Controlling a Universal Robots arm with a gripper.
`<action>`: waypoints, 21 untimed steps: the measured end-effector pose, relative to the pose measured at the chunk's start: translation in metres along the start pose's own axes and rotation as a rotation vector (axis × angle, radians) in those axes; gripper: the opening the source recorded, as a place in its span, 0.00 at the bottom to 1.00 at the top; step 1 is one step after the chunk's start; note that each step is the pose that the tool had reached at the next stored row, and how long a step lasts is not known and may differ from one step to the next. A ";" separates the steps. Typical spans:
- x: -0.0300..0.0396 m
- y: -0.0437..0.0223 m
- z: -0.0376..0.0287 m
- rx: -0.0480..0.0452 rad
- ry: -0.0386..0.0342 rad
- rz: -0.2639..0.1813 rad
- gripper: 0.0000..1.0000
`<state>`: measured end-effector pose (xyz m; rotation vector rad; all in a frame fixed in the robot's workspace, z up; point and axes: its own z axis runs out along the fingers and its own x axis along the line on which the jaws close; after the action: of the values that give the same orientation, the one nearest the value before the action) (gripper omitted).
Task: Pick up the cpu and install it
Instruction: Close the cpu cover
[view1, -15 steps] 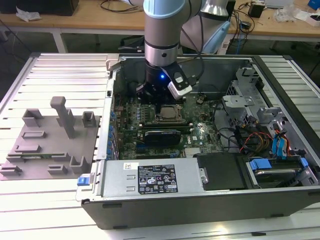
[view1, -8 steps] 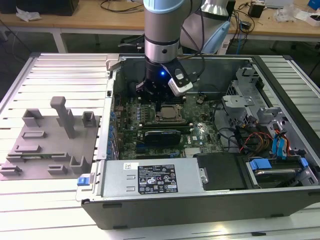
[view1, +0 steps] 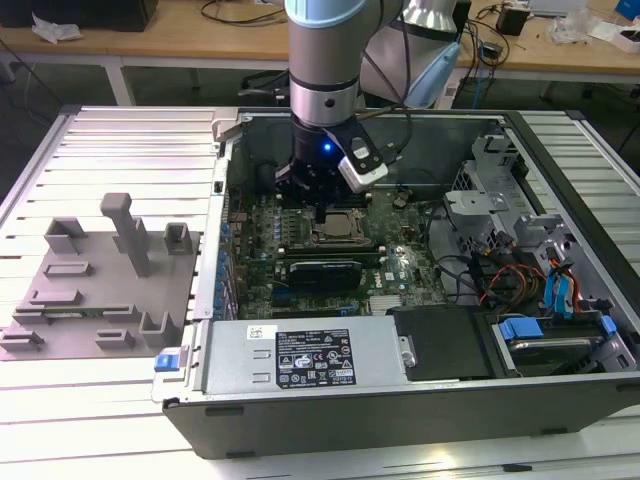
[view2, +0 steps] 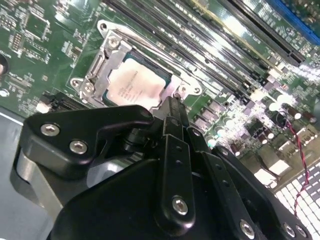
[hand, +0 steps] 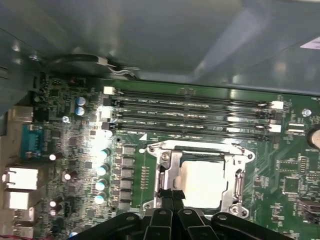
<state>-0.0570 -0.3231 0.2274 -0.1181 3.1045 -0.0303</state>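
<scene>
A Universal Robots arm hangs over an open computer case with its gripper low above the motherboard socket. The two black fingers are pressed together and pinch nothing. The cpu lies flat inside the socket, its pale silvery top facing up and framed on all sides by the socket's metal bracket. In both wrist views the closed fingertips sit at one edge of the socket, right beside the chip's rim. Whether they touch it cannot be told.

Rows of memory slots run just beyond the socket on the side away from the gripper. In the exterior view a grey fixture tray sits well apart from the socket, outside the case toward the exterior view's left.

The chip looks light, thin and rigid, and its smooth metal lid would likely slip under a loose pinch. Its underside and the socket's contacts are probably the fragile parts. The safest hold appears to be across two opposite edges, with the chip kept level and no pressing or dragging across the top.
</scene>
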 end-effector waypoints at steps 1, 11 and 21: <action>-0.0022 -0.0003 0.0001 0.0000 0.0000 0.000 0.11; -0.0293 -0.0040 0.0013 0.0000 -0.0002 0.000 0.11; -0.0298 -0.0043 -0.0134 -0.0002 -0.0002 0.000 0.11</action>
<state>-0.0274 -0.3248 0.2419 -0.1178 3.1044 -0.0300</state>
